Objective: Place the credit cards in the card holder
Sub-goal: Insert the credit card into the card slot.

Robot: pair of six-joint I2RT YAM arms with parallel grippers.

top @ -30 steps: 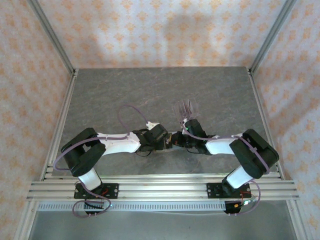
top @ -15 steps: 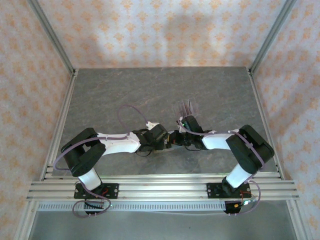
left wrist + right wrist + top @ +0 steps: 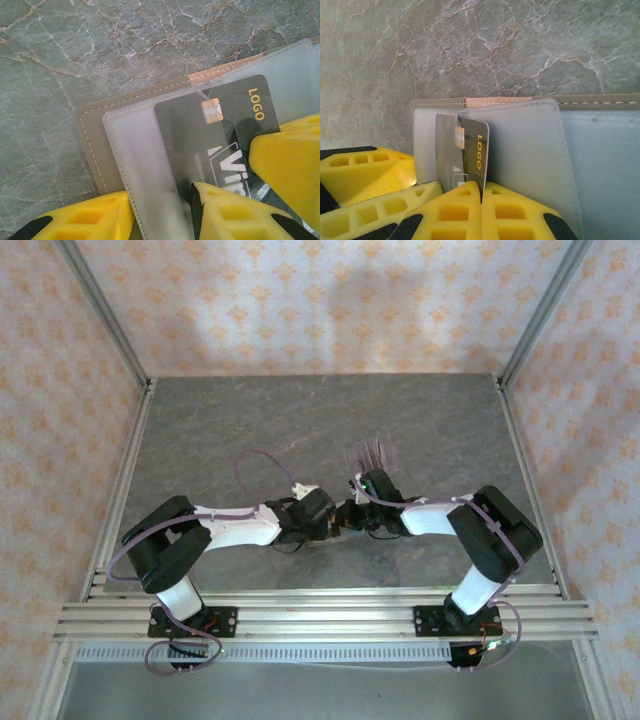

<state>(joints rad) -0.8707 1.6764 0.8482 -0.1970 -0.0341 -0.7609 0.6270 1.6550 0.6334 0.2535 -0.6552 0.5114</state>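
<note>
The dark card's [image 3: 220, 135] lower part is hidden behind yellow jaws.

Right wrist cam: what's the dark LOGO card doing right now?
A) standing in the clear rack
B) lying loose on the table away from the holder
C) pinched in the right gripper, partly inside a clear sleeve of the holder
C: the right gripper pinches the dark card, which sits partly under a clear sleeve of the open card holder.

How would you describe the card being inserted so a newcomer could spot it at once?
On the grey stone table, between the two wrists, lies the open card holder with frosted plastic sleeves. Pinched in the right gripper and partly inside one sleeve is the dark card, marked by a gold chip and yellow "LOGO" lettering.
</note>
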